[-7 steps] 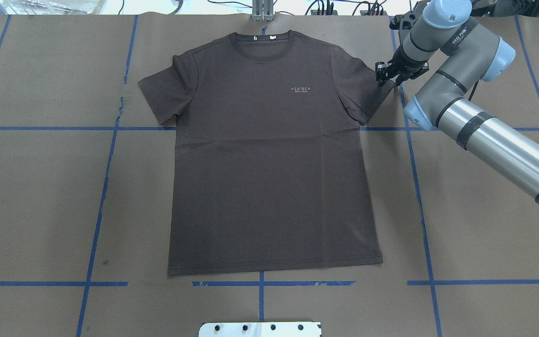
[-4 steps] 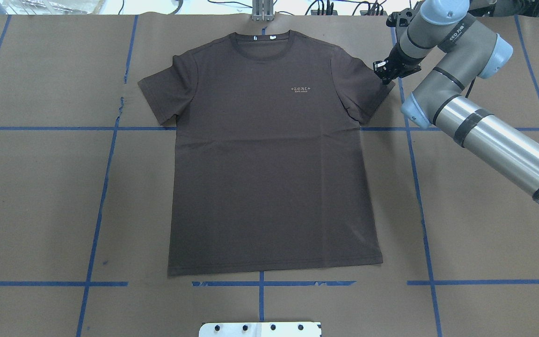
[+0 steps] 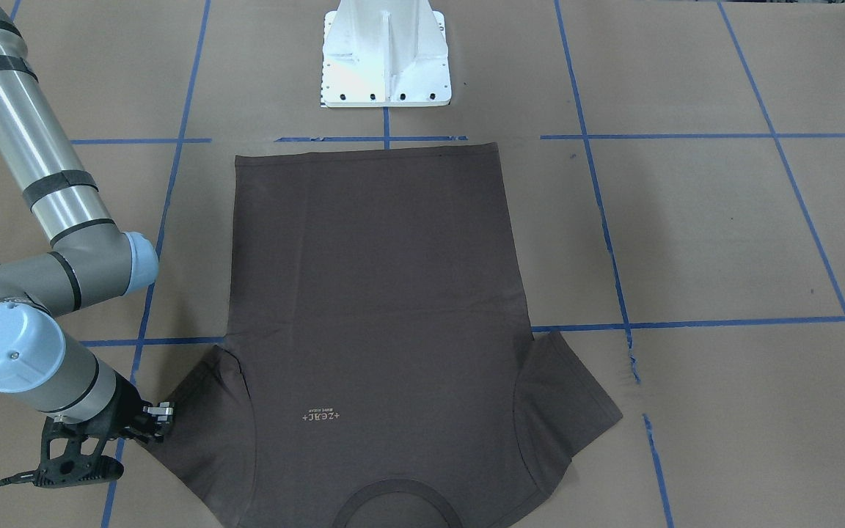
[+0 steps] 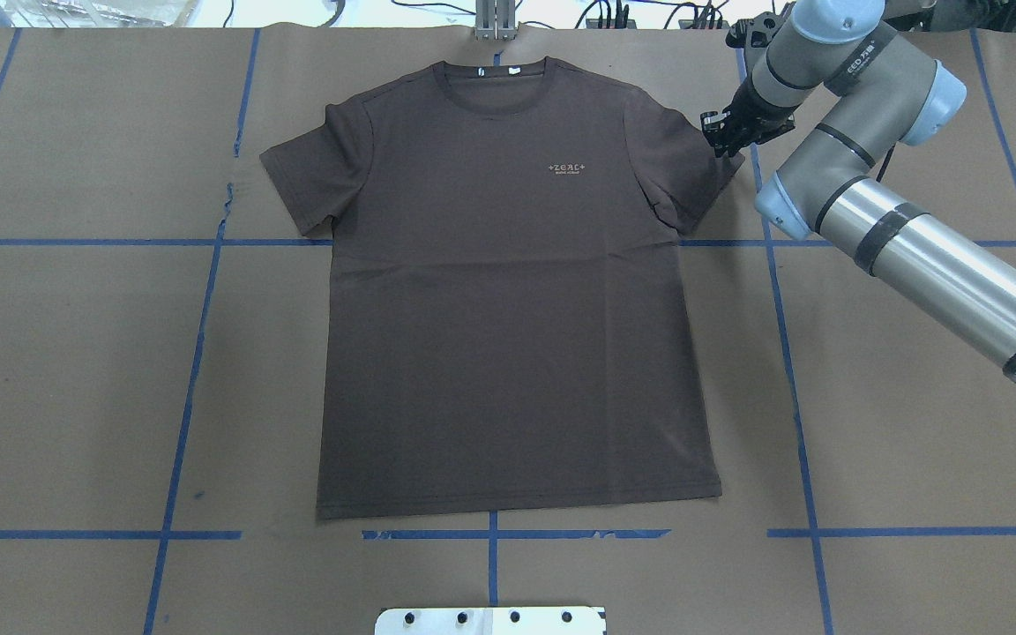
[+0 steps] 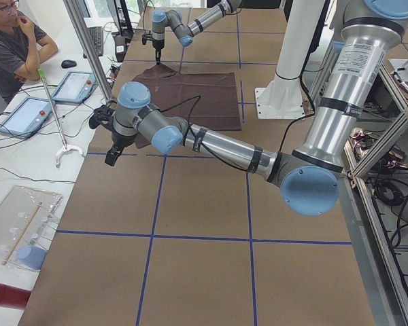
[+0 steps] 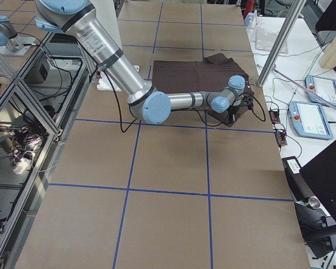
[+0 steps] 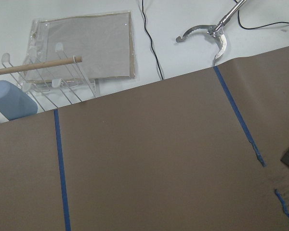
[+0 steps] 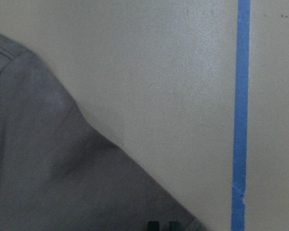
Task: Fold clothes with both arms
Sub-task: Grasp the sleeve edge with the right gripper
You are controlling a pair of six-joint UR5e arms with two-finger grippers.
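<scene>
1. T-shirt [image 4: 508, 309] lies flat, front up, mid table [image 4: 914, 423]. Collar [image 4: 495, 88] is on the far side from the robot, hem [image 4: 517, 504] on the robot's side.
2. R gripper [image 4: 721, 143] is low at the outer edge of the sleeve [image 4: 693, 172] on robot's right. Can't tell if it's touching the cloth, or if fingers are spread or pinching.
3. L gripper [image 5: 113, 156] hangs over bare table near the other sleeve, not touching. Side view only, so fingers spread vs pressed together: can't tell.
4. Table is gridded w/ blue tape lines [image 4: 790, 353].

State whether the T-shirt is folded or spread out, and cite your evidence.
Spread out. The T-shirt lies flat, both sleeves out sideways, collar, logo and hem showing; nothing is turned over.
</scene>
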